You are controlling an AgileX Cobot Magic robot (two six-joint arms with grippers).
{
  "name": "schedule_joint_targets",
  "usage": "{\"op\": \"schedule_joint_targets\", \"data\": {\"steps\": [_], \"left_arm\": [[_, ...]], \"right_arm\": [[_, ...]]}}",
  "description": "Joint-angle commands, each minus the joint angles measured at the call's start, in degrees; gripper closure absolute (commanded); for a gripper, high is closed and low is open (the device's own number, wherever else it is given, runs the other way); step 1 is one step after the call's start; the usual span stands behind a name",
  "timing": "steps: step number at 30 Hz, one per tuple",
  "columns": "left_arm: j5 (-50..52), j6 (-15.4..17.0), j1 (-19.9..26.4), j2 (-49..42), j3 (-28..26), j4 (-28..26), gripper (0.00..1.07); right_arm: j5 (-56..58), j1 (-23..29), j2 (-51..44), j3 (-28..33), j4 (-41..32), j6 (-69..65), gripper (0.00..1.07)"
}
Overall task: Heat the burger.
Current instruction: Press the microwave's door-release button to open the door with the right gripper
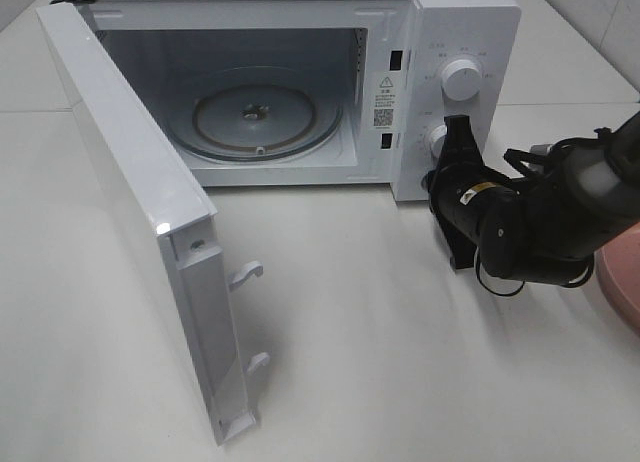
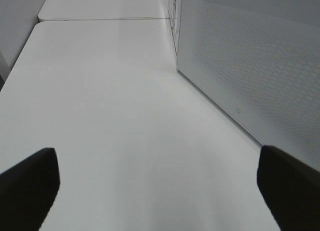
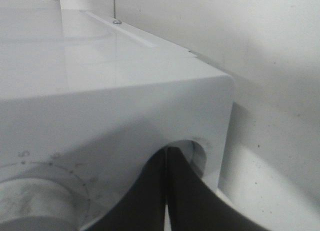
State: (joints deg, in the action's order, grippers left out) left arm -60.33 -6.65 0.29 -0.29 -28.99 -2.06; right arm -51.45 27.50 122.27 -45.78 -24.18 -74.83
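White, matte table (image 1: 400,362) is spreading under everything in the high view, and a boxy white microwave (image 1: 470,22) is standing at its back. Its door (image 1: 130,212) is hanging wide open to the left of the microwave, with two hooked plastic latches (image 1: 246,274) sticking out of its edge. Inside the microwave a round glass turntable (image 1: 252,115) is lying flat. On the microwave's panel the upper knob (image 1: 461,79) is showing clear, while the black right gripper (image 1: 456,125) is reaching up against the lower knob (image 1: 436,139). To the right of the microwave a curved pink plate (image 1: 625,282) is peeking in at the frame edge. The burger is not showing in any view.

Through the left wrist camera, the left gripper (image 2: 160,191) is hovering above the smooth table (image 2: 110,91) with its dark fingers (image 2: 27,188) standing far apart and holding nothing. The door's outer face (image 2: 260,66), covered in a fine dotted mesh, is rising just beside it.

Through the right wrist camera, the right gripper (image 3: 166,191) is pointing at the microwave's glossy, round-cornered casing (image 3: 100,81), its black fingers (image 3: 140,201) pressing together with only a thin seam between them. A round dial (image 3: 35,201) ringed with tick marks is sitting just beside them; it is the lower knob. The pale, faintly speckled table top is lying under the microwave.
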Motion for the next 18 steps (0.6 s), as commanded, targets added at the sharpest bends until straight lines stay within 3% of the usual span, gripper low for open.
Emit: {"op": "schedule_joint_targets", "data": {"steps": [1, 18], "left_arm": [[0.4, 0.29, 0.11, -1.09, 0.06, -0.11, 0.04], [0.4, 0.29, 0.11, -1.09, 0.06, -0.11, 0.04]], "right_arm": [[-2.29, 0.11, -1.15, -0.11, 1.2, -0.46, 1.07], [-1.49, 2.75, -1.38, 1.66, -0.52, -0.52, 1.07]]}}
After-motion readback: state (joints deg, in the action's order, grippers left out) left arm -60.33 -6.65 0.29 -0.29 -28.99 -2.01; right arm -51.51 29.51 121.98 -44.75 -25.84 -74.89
